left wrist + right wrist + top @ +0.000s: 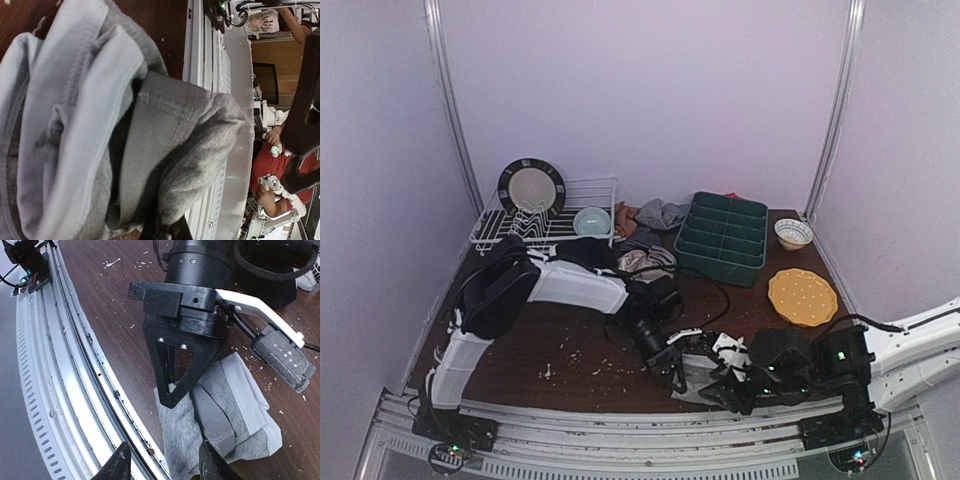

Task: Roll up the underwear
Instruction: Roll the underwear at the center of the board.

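Found the grey underwear (225, 410) at the near edge of the counter (115, 315), just beside the metal rail (65, 390), partly folded into a loose bundle. Saw the left hand (170, 399) pinched shut on a fold at the bundle's rail-side edge, fingers pointing down. Saw the right hand (164, 465) half spread and holding nothing, one finger over the rail, the other over the cloth's near end. Spotted the other underwear (645, 245) heaped at the back of the counter, between the dish rack (555, 215) and the green tray (722, 237), well apart from both hands.

Judged the step in hand to be turning the pinched fold over into a roll. Would have done it best with the pinch held low and close to the counter, drawing the fold across the bundle rather than lifting it. Would also have pressed the free end flat with the right hand and steered clear of the rail, to avoid dragging cloth off the edge.

Noted a soft heathered grey knit, matte and slightly fuzzy, probably limp enough to slump open on release. Noted a paler, smoother waistband (85, 125) with stitched seams, lying in flat layered bands. Noted a dark, smooth wood-look counter scattered with pale crumbs (548, 372), likely giving little grip against sliding.
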Action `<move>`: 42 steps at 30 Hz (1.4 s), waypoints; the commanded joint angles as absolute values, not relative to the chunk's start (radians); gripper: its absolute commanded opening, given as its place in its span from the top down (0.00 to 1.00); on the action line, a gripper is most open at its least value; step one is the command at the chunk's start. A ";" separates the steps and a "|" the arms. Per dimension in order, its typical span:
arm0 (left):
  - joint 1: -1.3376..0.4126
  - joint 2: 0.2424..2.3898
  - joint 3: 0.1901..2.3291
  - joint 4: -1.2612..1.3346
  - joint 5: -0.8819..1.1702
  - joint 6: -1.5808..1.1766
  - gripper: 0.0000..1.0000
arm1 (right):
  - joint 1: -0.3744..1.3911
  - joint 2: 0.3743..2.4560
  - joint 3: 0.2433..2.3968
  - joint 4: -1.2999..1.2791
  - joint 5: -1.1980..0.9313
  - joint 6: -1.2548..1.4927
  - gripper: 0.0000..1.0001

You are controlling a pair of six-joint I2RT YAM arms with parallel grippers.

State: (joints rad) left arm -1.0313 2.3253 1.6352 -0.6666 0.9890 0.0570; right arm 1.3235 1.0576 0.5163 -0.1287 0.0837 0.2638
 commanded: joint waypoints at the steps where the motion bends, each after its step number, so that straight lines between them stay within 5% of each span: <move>1: -1.011 2.382 1.682 -0.752 0.965 0.043 1.00 | 1.330 1.152 0.554 -0.139 0.105 0.204 0.54; 12: -1.002 2.432 1.750 -0.879 0.986 0.111 1.00 | 1.331 1.380 0.633 -0.256 0.200 0.214 0.56; 18: -1.002 2.418 1.742 -0.889 0.963 0.105 1.00 | 1.329 1.417 0.636 -0.263 0.159 0.280 0.93; 22: -0.989 2.345 1.661 -0.786 0.882 0.010 0.45 | 1.311 1.374 0.567 -0.187 0.078 0.358 1.00; 24: -0.974 2.289 1.597 -0.710 0.856 -0.049 0.03 | 1.299 1.343 0.531 -0.151 0.041 0.398 1.00; 35: -0.979 1.865 1.160 -0.306 0.461 -0.199 0.02 | 1.049 1.174 0.317 0.120 -0.394 0.600 1.00; 42: -1.170 1.608 0.825 0.229 0.085 0.188 0.02 | 0.873 1.166 0.258 0.240 -0.700 0.738 1.00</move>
